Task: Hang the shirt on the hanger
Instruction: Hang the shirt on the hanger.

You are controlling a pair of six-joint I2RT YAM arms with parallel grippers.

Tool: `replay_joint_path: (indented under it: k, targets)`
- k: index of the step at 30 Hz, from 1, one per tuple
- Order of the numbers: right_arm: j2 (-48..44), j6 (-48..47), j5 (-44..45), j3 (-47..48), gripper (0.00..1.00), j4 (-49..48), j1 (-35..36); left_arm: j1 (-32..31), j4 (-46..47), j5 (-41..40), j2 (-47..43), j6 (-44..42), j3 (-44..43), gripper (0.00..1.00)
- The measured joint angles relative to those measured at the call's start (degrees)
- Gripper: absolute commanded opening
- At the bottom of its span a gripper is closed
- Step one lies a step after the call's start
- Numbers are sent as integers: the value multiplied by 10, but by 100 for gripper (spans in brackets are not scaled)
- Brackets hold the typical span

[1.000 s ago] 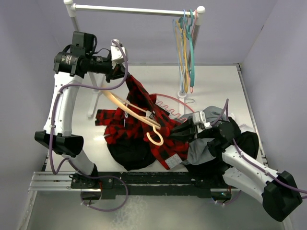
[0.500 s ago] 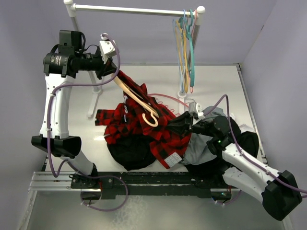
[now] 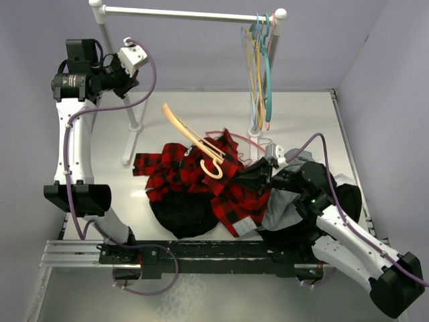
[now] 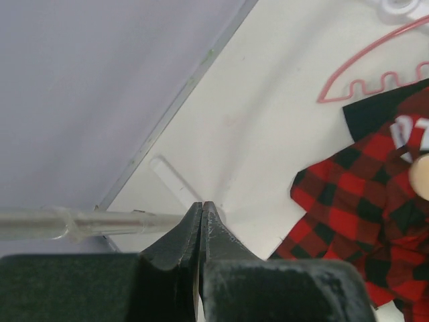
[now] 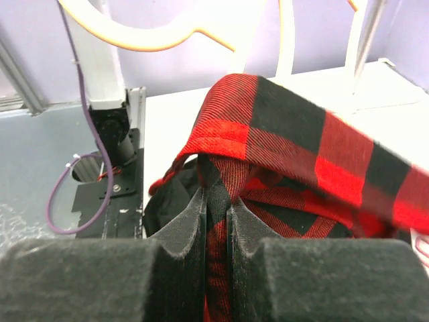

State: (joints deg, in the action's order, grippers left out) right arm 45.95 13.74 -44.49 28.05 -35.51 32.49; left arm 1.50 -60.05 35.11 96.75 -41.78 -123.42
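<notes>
The red-and-black plaid shirt (image 3: 194,184) lies crumpled in the middle of the table, over a black garment. The tan hanger (image 3: 191,139) is held up slanted above it, hook (image 3: 214,171) toward me and one end sticking up at the back left. High at the back left, well clear of both, my left gripper (image 3: 129,79) is shut on nothing (image 4: 202,205). My right gripper (image 3: 258,176) is shut on a fold of the shirt (image 5: 301,141) at its right side (image 5: 216,201). The hanger (image 5: 134,37) curves above that fold.
A pink wavy-bar hanger (image 3: 234,139) lies on the table behind the shirt. The white rack's rod (image 3: 188,13) spans the back, with several hangers (image 3: 260,67) at its right end and a post (image 3: 129,114) at the left. A black garment (image 3: 181,215) and a grey garment (image 3: 281,209) lie near the front.
My left gripper has let go of the hanger and swung back and to the left. The shirt's part lifted at the left has dropped; the hanger is still up. The right gripper keeps its hold.
</notes>
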Motion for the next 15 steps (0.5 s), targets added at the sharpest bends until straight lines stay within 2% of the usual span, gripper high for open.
replay_joint_path:
  k: [5, 9, 12, 15]
  targets:
    - [-12, -3, -36, 0, 0, 7, 0, 11, 22, -14, 30, -4, 15, 0]
    - [-14, -5, -79, -4, 0, -11, 0, 11, 10, 25, 46, -3, 22, 0]
    - [-14, -5, -110, -10, 0, -28, 0, 11, -19, 98, 49, -5, 24, 19]
    - [-13, -6, -126, -11, 0, -30, 0, 11, -50, 181, 49, -15, 24, 30]
